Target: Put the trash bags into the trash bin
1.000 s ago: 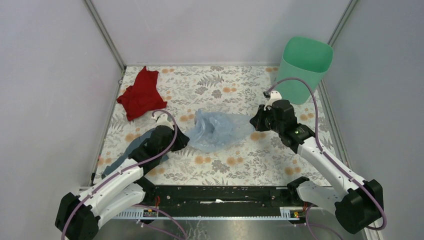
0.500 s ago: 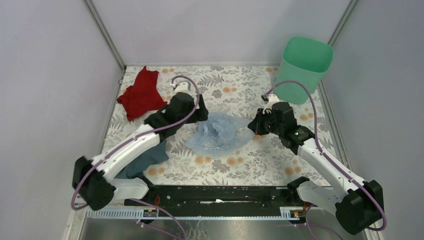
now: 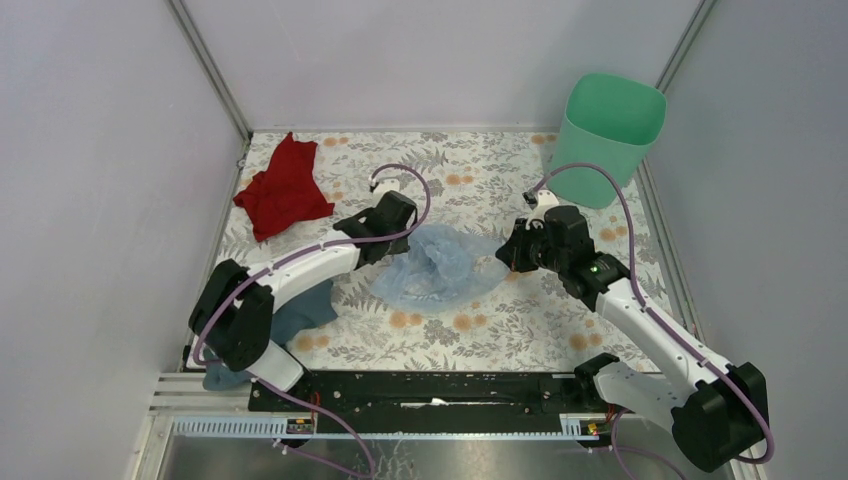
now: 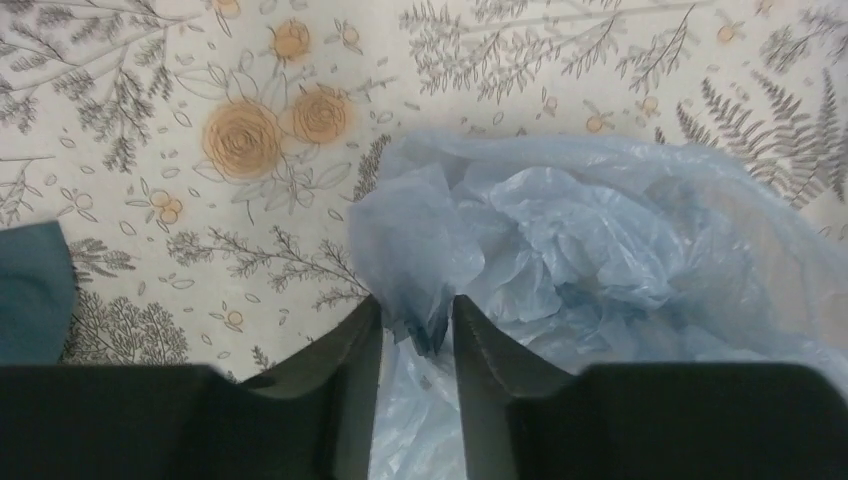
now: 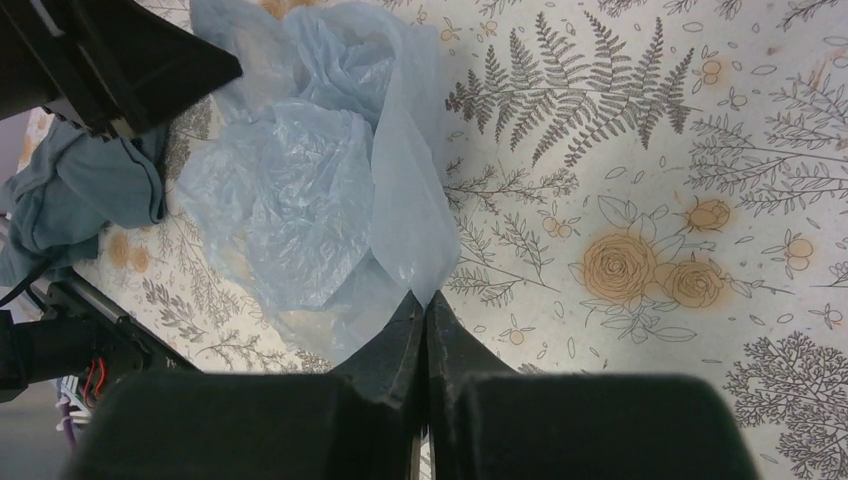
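The pale-blue translucent trash bag (image 3: 435, 265) lies crumpled on the floral table mid-scene. My left gripper (image 3: 400, 243) is at its left edge. In the left wrist view the gripper (image 4: 418, 320) is open a narrow way, with a bunched fold of the bag (image 4: 600, 240) between its fingertips. My right gripper (image 3: 508, 255) is at the bag's right edge. In the right wrist view the gripper (image 5: 425, 298) is shut on a corner of the film (image 5: 300, 190). The mint-green trash bin (image 3: 610, 135) stands upright at the far right corner, apart from both grippers.
A red cloth (image 3: 283, 188) lies at the far left. A grey-blue cloth (image 3: 300, 305) lies under the left arm, near left; it also shows in the right wrist view (image 5: 90, 190). Walls enclose the table on three sides.
My left arm has swung from over the grey-blue cloth up and right to the bag's left edge. The right gripper has stayed on the bag's right corner.
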`<state>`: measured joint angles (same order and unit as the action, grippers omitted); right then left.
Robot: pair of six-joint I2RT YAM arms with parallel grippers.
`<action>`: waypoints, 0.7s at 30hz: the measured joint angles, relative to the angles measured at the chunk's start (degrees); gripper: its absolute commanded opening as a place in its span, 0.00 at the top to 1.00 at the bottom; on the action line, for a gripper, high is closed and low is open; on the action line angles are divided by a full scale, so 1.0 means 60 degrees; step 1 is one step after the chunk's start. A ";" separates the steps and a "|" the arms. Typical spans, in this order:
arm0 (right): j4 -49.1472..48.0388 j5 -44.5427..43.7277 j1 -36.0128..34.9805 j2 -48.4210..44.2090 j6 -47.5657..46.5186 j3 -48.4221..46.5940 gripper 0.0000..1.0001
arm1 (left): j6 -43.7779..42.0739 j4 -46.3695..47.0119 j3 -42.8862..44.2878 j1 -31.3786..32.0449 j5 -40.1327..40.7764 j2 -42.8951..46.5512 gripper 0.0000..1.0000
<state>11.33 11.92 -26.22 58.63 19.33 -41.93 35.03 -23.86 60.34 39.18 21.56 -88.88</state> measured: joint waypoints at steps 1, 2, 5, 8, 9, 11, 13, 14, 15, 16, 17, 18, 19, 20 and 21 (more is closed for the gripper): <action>0.0007 0.0018 0.0000 0.0000 0.0011 0.0022 0.92 | -0.0062 0.0157 -0.0062 -0.0029 0.0007 0.0084 0.85; 0.0015 0.0040 -0.0004 0.0000 0.0047 0.0040 0.89 | -0.0084 0.0331 -0.0193 -0.0066 0.0036 0.0251 0.93; 0.0018 0.0244 0.0000 0.0004 0.0324 0.0044 0.67 | -0.0066 0.0557 -0.0769 -0.0175 0.0149 0.1126 1.00; -0.0138 0.0929 0.0004 0.0208 0.0860 0.0044 0.43 | 0.0004 0.0794 -0.1508 -0.0266 0.0208 0.2291 1.00; -0.0237 0.1202 0.0004 0.0357 0.1024 0.0044 0.36 | 0.0076 0.0914 -0.1825 -0.0288 0.0211 0.2721 1.00; -0.0455 0.1920 0.0004 0.0718 0.1504 0.0069 0.26 | 0.0259 0.1053 -0.2448 -0.0317 0.0240 0.3537 1.00; -0.0637 0.2481 0.0004 0.0943 0.1891 0.0186 0.16 | 0.0517 0.1242 -0.3053 -0.0328 0.0280 0.4138 1.00; -0.0710 0.2725 0.0004 0.0976 0.2022 0.0284 0.13 | 0.0659 0.1275 -0.3333 -0.0342 0.0280 0.4375 1.00; -0.0743 0.2932 0.0004 0.0969 0.2087 0.0401 0.10 | 0.0780 0.1319 -0.3617 -0.0346 0.0273 0.4575 1.00; -0.0743 0.3020 0.0004 0.0933 0.2116 0.0528 0.08 | 0.0911 0.1417 -0.3916 -0.0346 0.0255 0.4765 1.00; -0.0729 0.3045 0.0004 0.0878 0.2138 0.0667 0.05 | 0.1020 0.1494 -0.4240 -0.0350 0.0200 0.4980 1.00; -0.0725 0.3031 0.0000 0.0827 0.2157 0.0783 0.04 | 0.1115 0.1552 -0.4513 -0.0353 0.0160 0.5184 1.00; -0.0736 0.3009 0.0000 0.0761 0.2157 0.0940 0.04 | 0.1184 0.1636 -0.4805 -0.0353 0.0102 0.5410 1.00; -0.0776 0.2980 0.0000 0.0736 0.2164 0.1075 0.04 | 0.1224 0.1643 -0.4980 -0.0353 0.0055 0.5584 1.00; -0.0896 0.2962 0.0000 0.0732 0.2182 0.1249 0.04 | 0.1253 0.1708 -0.5144 -0.0353 0.0004 0.5770 1.00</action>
<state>5.96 29.69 -26.22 63.02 32.42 -34.44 42.54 -13.61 29.47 37.06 21.58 -54.26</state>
